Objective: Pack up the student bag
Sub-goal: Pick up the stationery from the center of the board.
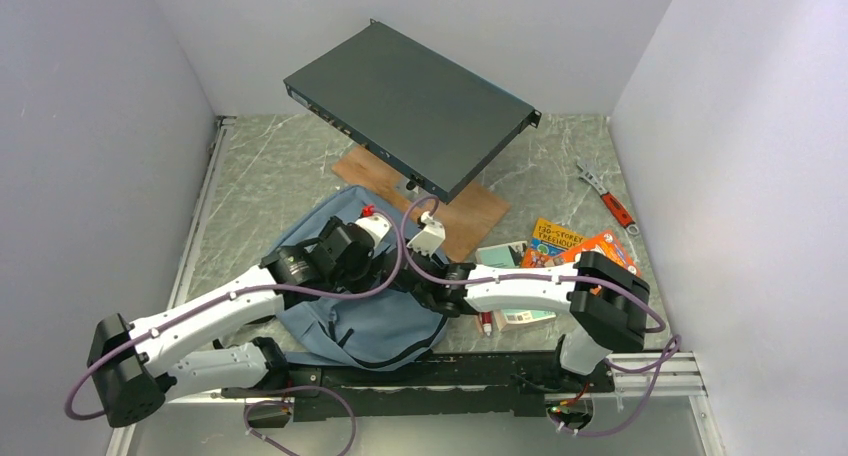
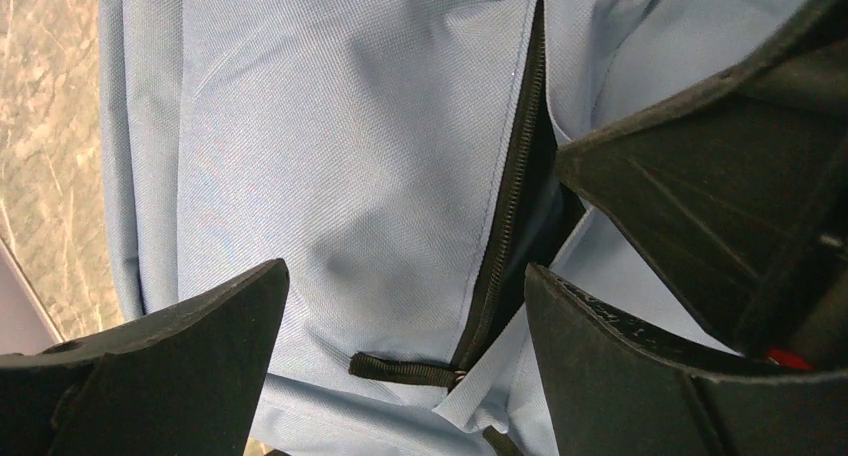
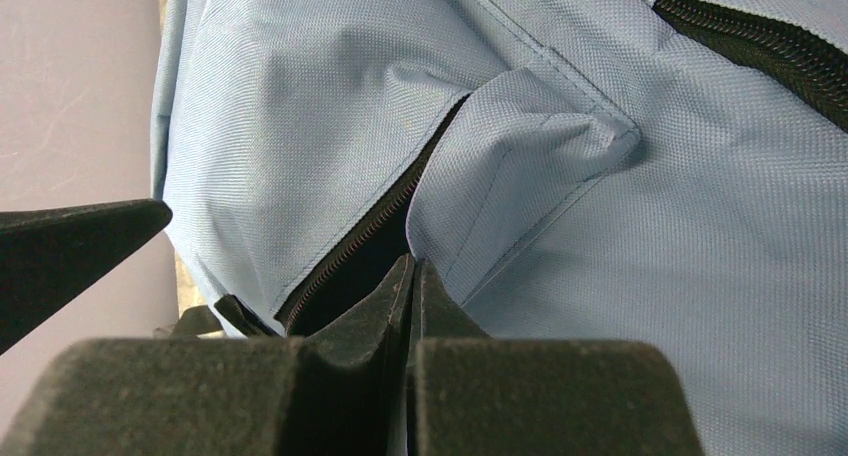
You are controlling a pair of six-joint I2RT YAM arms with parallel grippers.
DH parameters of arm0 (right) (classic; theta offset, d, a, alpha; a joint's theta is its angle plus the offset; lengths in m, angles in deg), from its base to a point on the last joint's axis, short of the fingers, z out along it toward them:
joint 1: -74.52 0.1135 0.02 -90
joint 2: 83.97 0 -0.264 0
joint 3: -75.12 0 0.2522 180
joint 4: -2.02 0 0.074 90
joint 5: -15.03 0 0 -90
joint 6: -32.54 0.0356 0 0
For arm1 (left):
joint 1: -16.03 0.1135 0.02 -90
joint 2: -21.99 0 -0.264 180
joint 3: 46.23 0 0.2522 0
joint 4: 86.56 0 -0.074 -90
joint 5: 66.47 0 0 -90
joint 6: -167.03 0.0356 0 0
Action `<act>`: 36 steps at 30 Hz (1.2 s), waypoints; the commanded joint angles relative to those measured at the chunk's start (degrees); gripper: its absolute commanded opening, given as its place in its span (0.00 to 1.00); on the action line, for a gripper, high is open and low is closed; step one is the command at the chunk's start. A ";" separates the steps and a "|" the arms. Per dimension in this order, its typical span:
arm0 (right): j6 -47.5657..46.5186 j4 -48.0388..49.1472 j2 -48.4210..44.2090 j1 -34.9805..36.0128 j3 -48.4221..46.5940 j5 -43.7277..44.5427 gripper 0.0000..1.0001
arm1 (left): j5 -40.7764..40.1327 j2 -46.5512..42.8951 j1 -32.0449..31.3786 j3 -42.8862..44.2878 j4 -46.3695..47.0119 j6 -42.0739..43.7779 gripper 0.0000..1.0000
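fabric tells most of it from the top view: the student bag (image 1: 340, 326) lies slumped on the counter (image 1: 270, 176) just in front of the arm bases, with the books (image 1: 570, 246) off to its right and a dark metal box (image 1: 410, 106) propped behind it. in the left wrist view the left hand (image 2: 405, 271) hovers with its fingers spread wide over the blue-grey panel. a black zipper (image 2: 510, 206) gapes onto dark lining below it, and a small pull loop (image 2: 400, 369) lies at the zipper's lower end. in the right wrist view the right hand (image 3: 410, 266) has its fingers pressed together at the mouth of an opened zipper, beside a folded flap (image 3: 520, 146). whether cloth is caught between them i cannot tell. the bag looks light and limp, likely to sag and crease instead of holding its shape, so the stitched zipper edge or the loop should grip better than the smooth panel.
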 commanded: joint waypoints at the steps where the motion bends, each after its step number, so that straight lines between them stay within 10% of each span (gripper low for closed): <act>1: 0.70 4.67 -3.30 0.33 0.83 -1.24 0.00 | -3.37 2.98 -0.21 2.97 -1.25 0.28 0.94; 7: 0.68 4.75 -3.74 0.33 0.77 -1.35 0.00 | -5.85 4.91 -0.25 3.74 -2.07 -0.21 0.86; 11: -0.45 5.61 -3.74 0.33 1.82 -1.46 0.00 | -11.87 4.90 -0.15 5.44 -4.55 -2.55 0.48; 22: -9.26 3.69 -5.46 0.33 3.68 1.38 0.00 | -4.77 -4.39 5.55 2.05 0.87 -0.06 0.00; 27: -23.06 6.36 -5.47 0.40 2.14 -4.07 0.02 | 1.89 -4.92 9.61 1.58 2.52 1.70 0.00; 36: -36.59 8.48 -12.15 1.35 2.37 -12.04 0.38 | 5.03 -4.29 10.61 1.78 3.13 1.97 0.00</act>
